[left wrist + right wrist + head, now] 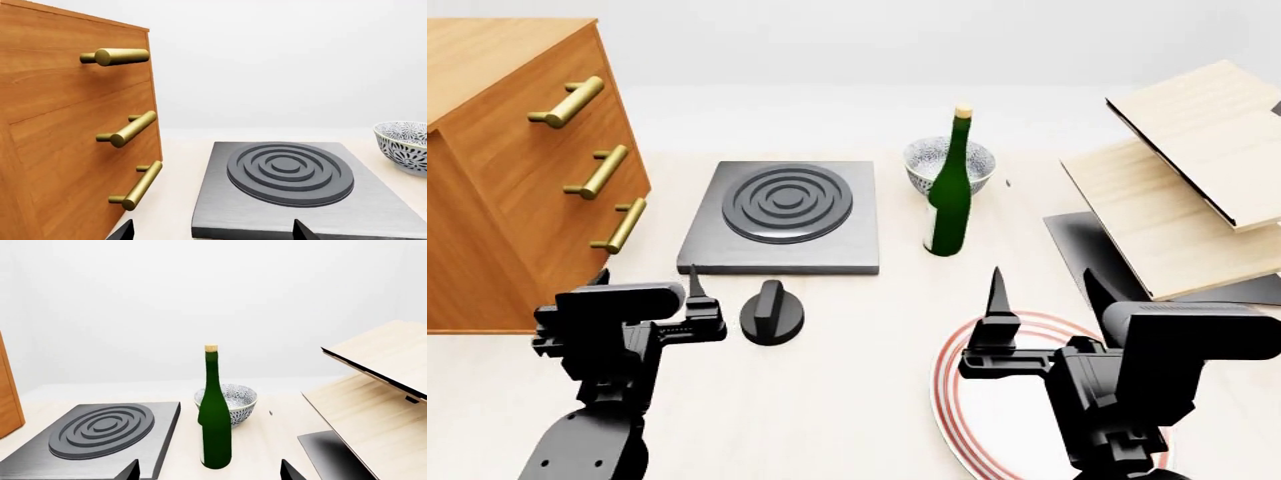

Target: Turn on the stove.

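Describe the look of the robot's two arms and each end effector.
Both arms are matte black, blocky and mechanical, with no visible markings or loose cables. The left end effector and right end effector each carry slim, pointed black fingers on a boxy black housing. The wrist views show only the dark fingertips.

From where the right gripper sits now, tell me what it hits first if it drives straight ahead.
Most likely the green bottle: in the right wrist view it stands upright almost centred between the open right gripper's fingertips, with the patterned bowl behind it. How far off is unclear.
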Robot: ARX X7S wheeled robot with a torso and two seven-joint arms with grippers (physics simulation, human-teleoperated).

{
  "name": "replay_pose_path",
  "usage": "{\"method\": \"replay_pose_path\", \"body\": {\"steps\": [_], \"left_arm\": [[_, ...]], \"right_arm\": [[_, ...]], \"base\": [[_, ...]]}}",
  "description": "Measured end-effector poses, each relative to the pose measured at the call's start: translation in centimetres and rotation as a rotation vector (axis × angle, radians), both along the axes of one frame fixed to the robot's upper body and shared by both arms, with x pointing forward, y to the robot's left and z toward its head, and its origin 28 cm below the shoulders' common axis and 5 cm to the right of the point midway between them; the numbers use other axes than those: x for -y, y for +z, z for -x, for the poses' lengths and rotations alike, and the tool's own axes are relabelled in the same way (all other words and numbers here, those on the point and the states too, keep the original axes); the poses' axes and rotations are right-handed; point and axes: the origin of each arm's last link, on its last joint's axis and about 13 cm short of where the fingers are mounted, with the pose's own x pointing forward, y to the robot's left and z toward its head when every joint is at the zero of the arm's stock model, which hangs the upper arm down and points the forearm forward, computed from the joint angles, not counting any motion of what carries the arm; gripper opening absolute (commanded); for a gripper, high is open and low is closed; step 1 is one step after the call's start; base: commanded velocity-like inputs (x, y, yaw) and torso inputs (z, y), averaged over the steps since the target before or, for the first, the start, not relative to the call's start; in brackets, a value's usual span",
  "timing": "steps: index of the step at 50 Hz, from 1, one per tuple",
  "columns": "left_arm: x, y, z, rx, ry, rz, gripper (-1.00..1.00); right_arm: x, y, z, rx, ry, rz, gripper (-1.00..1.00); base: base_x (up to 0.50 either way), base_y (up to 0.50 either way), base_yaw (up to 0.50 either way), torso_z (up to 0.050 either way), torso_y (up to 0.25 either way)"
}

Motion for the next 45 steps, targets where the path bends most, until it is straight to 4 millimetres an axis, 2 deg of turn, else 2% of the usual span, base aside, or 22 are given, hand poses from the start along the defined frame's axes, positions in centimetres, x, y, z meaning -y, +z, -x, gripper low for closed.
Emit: {"method": "replay_pose_path", "body": {"steps": [11, 24, 38, 45], "left_arm": [[-0.4, -3.3, -1.0, -0.009, 0.025, -0.053, 1.0], [0.1, -6.8, -1.7, -0.04, 0.027, -0.08, 1.0], [1.0, -9.6, -2.3, -0.078, 0.024, -0.075, 1.0], [1.9, -10.0, -3.2, -0.075, 0.005, -0.071, 1.0]], "right_arm": [[0.0, 0.1, 0.1, 0.013, 0.006, -0.01, 1.0], [-0.1, 0.0, 0.2, 0.015, 0.013, -0.016, 1.0], [-0.2, 0.0, 0.2, 0.015, 0.021, -0.018, 1.0], [-0.2, -0.1, 0.3, 0.017, 0.026, -0.017, 1.0]], "base": [[0.0, 0.0, 0.0, 0.0, 0.0], [0.0, 0.0, 0.0, 0.0, 0.0], [0.0, 0.0, 0.0, 0.0, 0.0], [0.0, 0.0, 0.0, 0.0, 0.0]]}}
